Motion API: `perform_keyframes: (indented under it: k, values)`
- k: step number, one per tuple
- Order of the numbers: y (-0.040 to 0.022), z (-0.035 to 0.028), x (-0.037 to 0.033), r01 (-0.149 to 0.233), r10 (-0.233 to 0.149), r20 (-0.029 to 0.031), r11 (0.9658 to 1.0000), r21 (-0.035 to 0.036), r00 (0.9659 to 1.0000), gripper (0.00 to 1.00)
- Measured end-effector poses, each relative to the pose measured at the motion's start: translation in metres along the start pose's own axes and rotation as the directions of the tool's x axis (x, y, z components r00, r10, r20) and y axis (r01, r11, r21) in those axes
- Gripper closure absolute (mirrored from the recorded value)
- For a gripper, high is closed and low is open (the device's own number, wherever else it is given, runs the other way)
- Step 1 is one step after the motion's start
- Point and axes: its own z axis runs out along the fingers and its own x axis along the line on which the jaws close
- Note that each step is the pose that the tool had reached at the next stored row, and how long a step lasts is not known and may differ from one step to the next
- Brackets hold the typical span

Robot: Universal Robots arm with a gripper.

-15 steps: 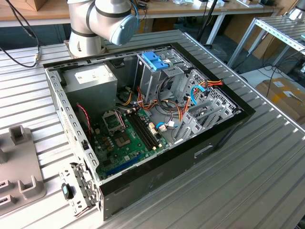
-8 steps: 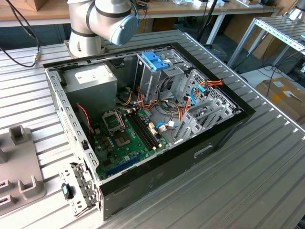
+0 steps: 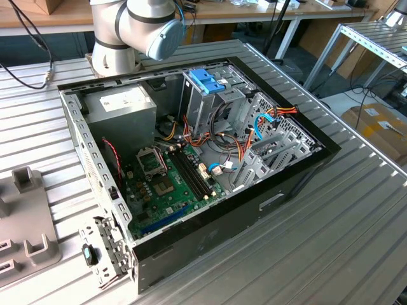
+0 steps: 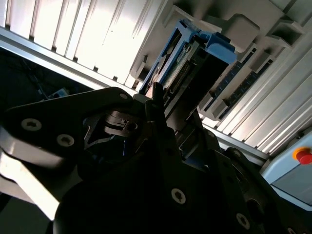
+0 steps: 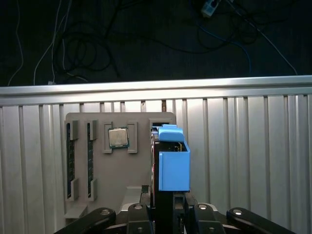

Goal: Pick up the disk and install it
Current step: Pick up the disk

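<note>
End effector: clamped on the disk, which juts beyond its fingers.
Exterior view: open computer case.

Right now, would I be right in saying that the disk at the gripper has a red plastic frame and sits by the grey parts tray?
Not quite: the plastic frame on the disk is blue, not red, as the first wrist view shows. The rest holds: the disk is at the gripper and sits by the grey parts tray.
</note>
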Motion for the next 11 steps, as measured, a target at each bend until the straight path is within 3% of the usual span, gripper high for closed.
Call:
perform_keyframes:
  k: [6,11]
  values:
    - [0.0,-0.0017,0.0,0.0,0.0,0.0,1.0,-0.0001,1.0,0.65]
    - [-0.0001,-0.0078,0.0001,0.0,0.0,-0.0001,1.0,-0.0002,1.0,0.65]
